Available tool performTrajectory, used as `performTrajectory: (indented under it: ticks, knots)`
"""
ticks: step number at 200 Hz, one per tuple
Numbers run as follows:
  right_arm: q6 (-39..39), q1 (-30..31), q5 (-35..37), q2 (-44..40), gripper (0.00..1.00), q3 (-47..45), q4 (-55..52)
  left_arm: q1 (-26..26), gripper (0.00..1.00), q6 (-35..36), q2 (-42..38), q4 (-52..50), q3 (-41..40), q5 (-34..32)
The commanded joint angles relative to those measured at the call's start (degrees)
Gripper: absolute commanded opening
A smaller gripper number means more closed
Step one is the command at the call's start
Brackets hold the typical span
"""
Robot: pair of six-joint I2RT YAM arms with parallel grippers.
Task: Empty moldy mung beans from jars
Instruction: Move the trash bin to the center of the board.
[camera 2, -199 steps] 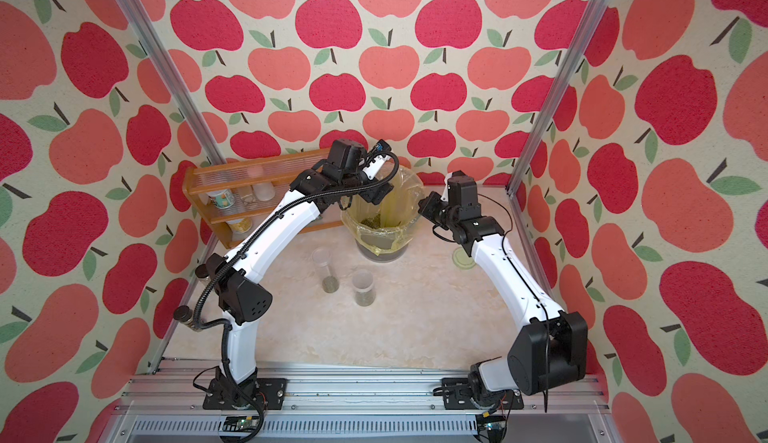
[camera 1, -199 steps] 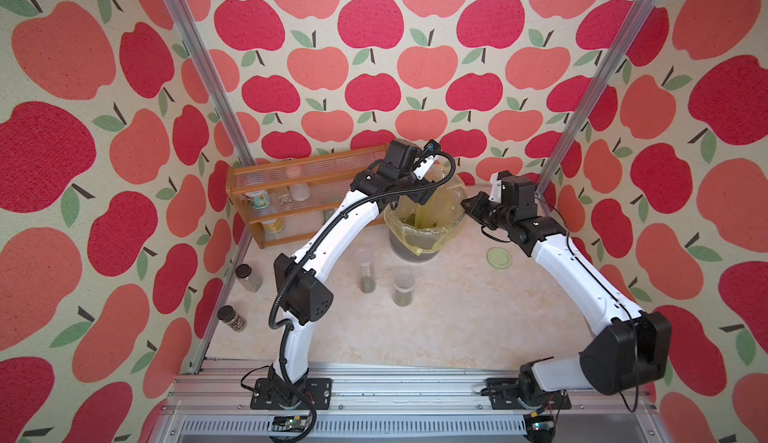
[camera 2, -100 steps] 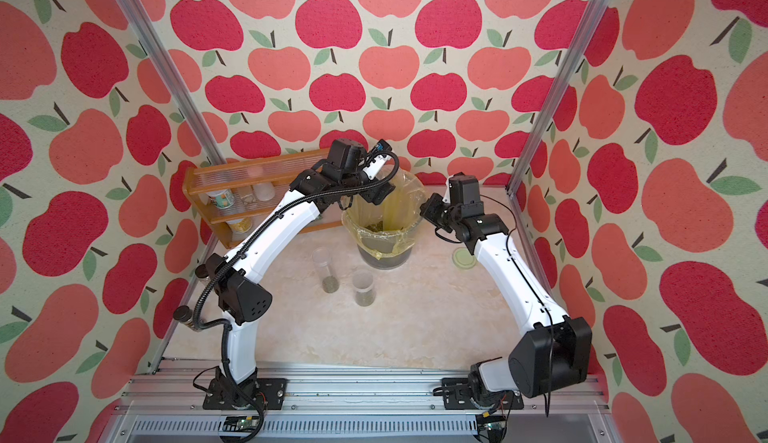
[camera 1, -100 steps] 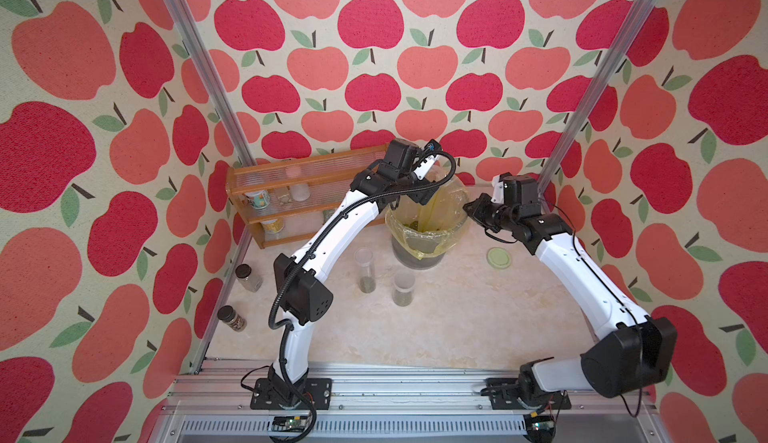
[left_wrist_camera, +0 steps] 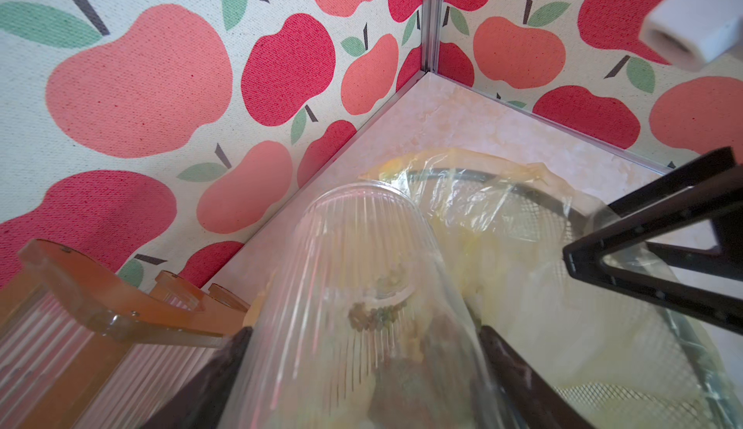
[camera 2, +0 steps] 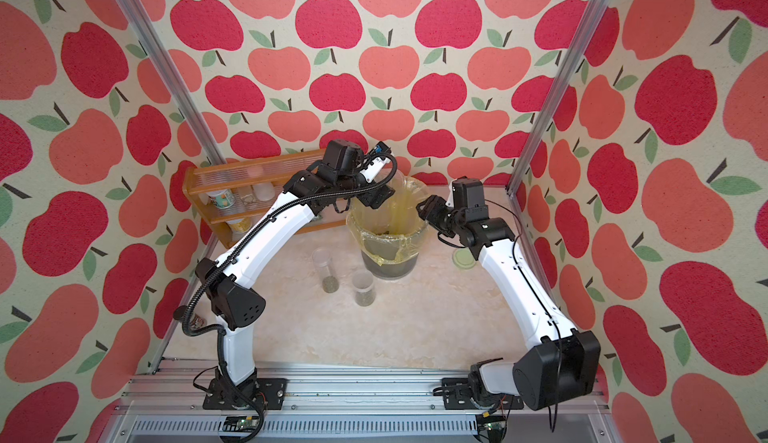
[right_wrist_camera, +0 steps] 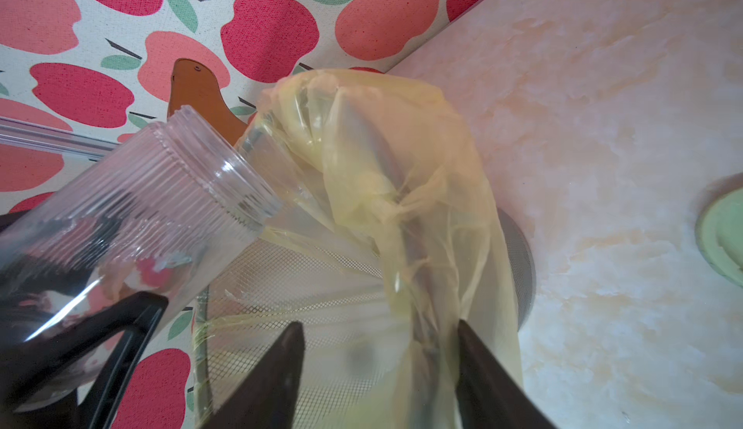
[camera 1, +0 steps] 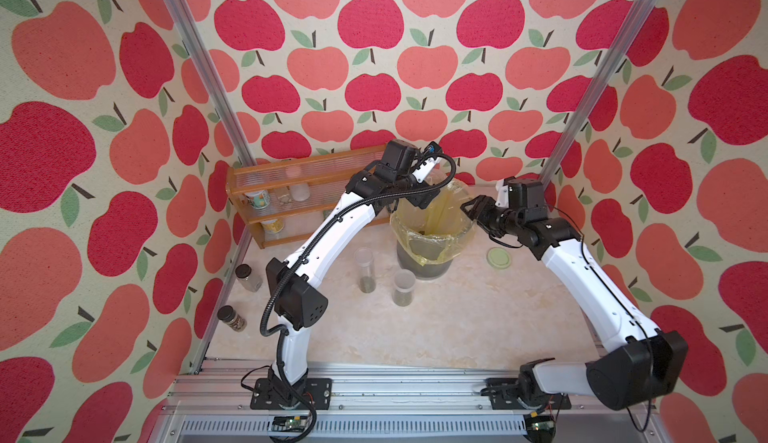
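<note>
Mung beans (left_wrist_camera: 376, 318) in the lined bin, visible through the tilted jar (left_wrist_camera: 341, 262) from the left wrist

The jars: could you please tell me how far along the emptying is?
Done: the pale green lid is off. In hand: the left gripper holds the wide jar tilted at the lined bin, the jar empty; the right gripper stands open at the bag. Remaining: the tall jar and short jar stand with beans at the bottom.

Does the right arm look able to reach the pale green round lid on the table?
Probably yes: the pale green round lid lies uncovered beside that arm, and the right end effector is open nearby.
</note>
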Motion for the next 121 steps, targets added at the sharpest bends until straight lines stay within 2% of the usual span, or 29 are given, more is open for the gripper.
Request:
performTrajectory:
  ticks: [1,26,71,95,121]
  knots:
    - [-1.45,0.20,-0.05,-1.44,0.88,-0.77,1.66,-0.15,0.64,0.48,-3.64,-1.51,1.80,1.20]
    - [-2.49,0.37,2.28,-3.31,0.99,-1.41,2.08,-0.16,0.65,0.48,-3.44,-5.73,3.97,2.22]
    - [-7.14,2.61,9.49,-8.08,0.99,-1.35,-1.43,-0.99,0.65,0.09,0.31,-19.22,15.43,4.10]
    - [-7.37,2.58,10.37,-9.52,0.99,-2.86,-2.17,-1.53,0.65,-1.06,4.45,-24.67,23.29,5.43]
    - [-7.57,2.55,10.54,-10.00,0.99,-3.39,-2.44,-1.76,0.63,-2.40,8.68,-26.03,26.71,4.45]
